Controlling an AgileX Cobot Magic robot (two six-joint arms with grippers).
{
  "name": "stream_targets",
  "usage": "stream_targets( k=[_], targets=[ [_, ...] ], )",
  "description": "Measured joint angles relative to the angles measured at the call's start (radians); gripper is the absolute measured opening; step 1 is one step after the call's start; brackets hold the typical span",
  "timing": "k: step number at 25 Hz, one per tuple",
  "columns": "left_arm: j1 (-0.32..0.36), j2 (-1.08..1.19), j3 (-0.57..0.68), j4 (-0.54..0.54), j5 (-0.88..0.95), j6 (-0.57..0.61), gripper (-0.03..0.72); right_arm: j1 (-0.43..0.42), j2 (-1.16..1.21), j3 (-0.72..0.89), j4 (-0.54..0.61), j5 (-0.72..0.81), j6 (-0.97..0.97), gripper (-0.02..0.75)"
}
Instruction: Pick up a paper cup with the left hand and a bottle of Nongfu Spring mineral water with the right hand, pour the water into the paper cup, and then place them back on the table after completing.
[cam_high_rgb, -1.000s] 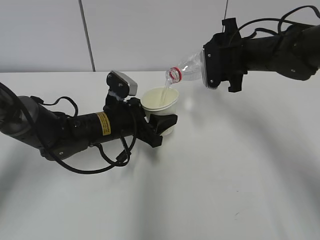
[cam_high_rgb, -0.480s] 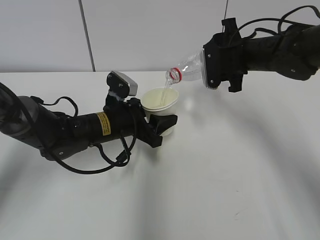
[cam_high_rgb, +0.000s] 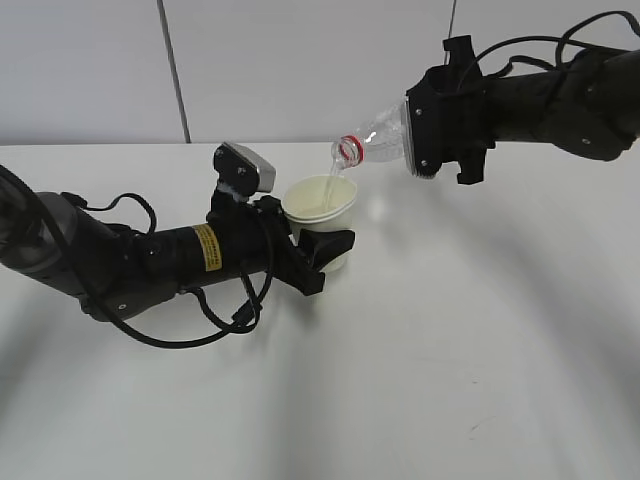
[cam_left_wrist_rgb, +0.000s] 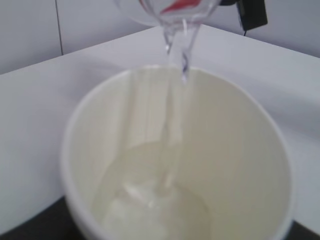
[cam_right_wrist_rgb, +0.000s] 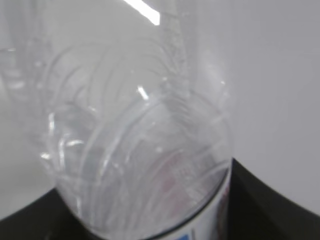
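Observation:
My left hand's gripper (cam_high_rgb: 322, 248) is shut on the white paper cup (cam_high_rgb: 321, 207) and holds it upright just above the table (cam_high_rgb: 450, 350). My right hand's gripper (cam_high_rgb: 425, 125) is shut on the clear water bottle (cam_high_rgb: 378, 135), tilted mouth-down to the left with its red neck ring above the cup's rim. A thin stream of water (cam_high_rgb: 333, 175) falls from the mouth into the cup. In the left wrist view the cup (cam_left_wrist_rgb: 240, 150) fills the frame, with water (cam_left_wrist_rgb: 155, 200) pooled at its bottom and the stream (cam_left_wrist_rgb: 177, 55) entering from above. The right wrist view shows only the bottle (cam_right_wrist_rgb: 145, 165) close up.
A grey wall with a vertical seam (cam_high_rgb: 174, 70) stands behind the table. Black cables (cam_high_rgb: 230, 315) loop from the left arm onto the tabletop. The right arm (cam_high_rgb: 550, 95) reaches in from the upper right.
Both arms hold still. The water keeps streaming from the bottle into the cup.

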Motion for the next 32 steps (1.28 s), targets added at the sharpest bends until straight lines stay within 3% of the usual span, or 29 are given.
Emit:
stream_targets(
  k=[13,32],
  targets=[
    [0.0,0.0,0.0,0.0,0.001,0.0,0.402,0.0,0.0,0.0,0.0,0.0,0.004,0.446],
    [0.0,0.0,0.0,-0.021,0.001,0.0,0.402,0.0,0.0,0.0,0.002,0.023,0.235,0.446]
  ],
)
